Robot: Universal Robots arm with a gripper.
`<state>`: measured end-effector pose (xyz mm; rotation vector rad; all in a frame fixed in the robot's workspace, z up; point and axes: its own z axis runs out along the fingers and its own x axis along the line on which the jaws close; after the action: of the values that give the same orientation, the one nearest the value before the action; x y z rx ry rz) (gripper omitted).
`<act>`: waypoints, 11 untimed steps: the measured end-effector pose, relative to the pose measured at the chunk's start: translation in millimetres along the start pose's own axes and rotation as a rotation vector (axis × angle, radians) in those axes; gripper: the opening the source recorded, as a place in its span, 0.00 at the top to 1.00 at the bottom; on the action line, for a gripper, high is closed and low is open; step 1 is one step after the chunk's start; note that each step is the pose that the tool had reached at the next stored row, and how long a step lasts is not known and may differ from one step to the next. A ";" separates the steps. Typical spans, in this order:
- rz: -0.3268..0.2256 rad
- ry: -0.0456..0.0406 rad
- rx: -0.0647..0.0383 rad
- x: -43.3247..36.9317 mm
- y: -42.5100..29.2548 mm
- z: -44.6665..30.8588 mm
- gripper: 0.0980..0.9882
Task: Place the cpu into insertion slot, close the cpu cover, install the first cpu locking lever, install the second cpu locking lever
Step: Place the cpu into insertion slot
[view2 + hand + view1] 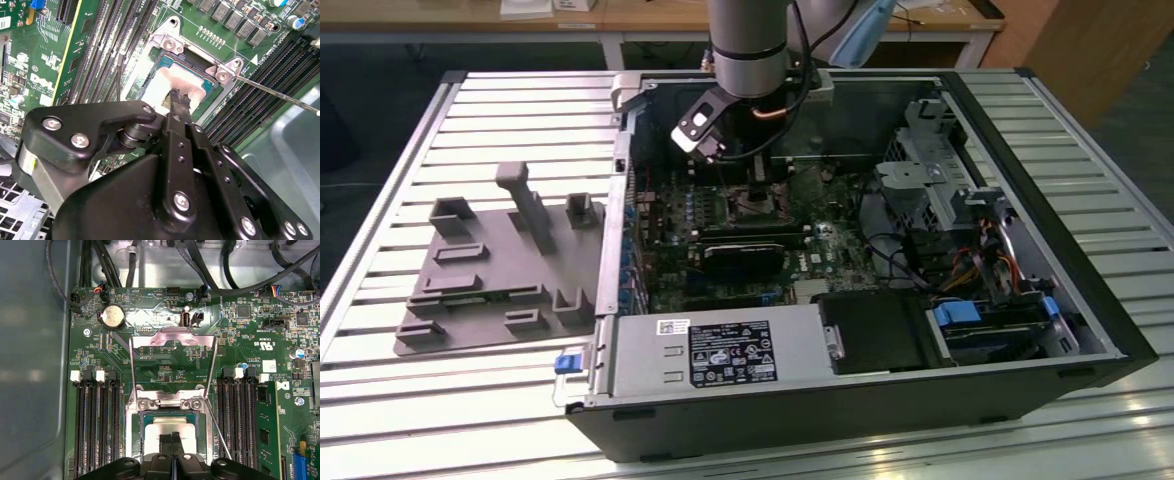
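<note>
An open black computer case point(854, 420) lies on the ribbed metal counter point(480, 100), toward its edge at the exterior view's right. Inside, on the green motherboard point(160, 365), the cpu point(162, 85), a flat square with a pale, matte silvery top, sits in the insertion slot point(166, 60), ringed by a dark rim and bright screwed brackets. The black claw point(178, 97) has its slim fingers pressed together, tips down at the cpu's top. The cpu cover point(172, 337), a thin shiny frame, stands flipped open beyond the slot. A thin wire lever point(275, 93) juts free alongside.
</note>
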<state>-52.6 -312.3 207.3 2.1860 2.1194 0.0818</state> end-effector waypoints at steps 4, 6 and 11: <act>0.000 0.0000 0.000 0.0 0.0 -0.1 1.00; 0.000 0.0000 0.000 0.0 0.0 -0.1 1.00; 0.000 0.0000 0.000 0.1 -0.4 3.7 1.00</act>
<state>-52.6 -312.3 203.6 2.1859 2.1195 0.0818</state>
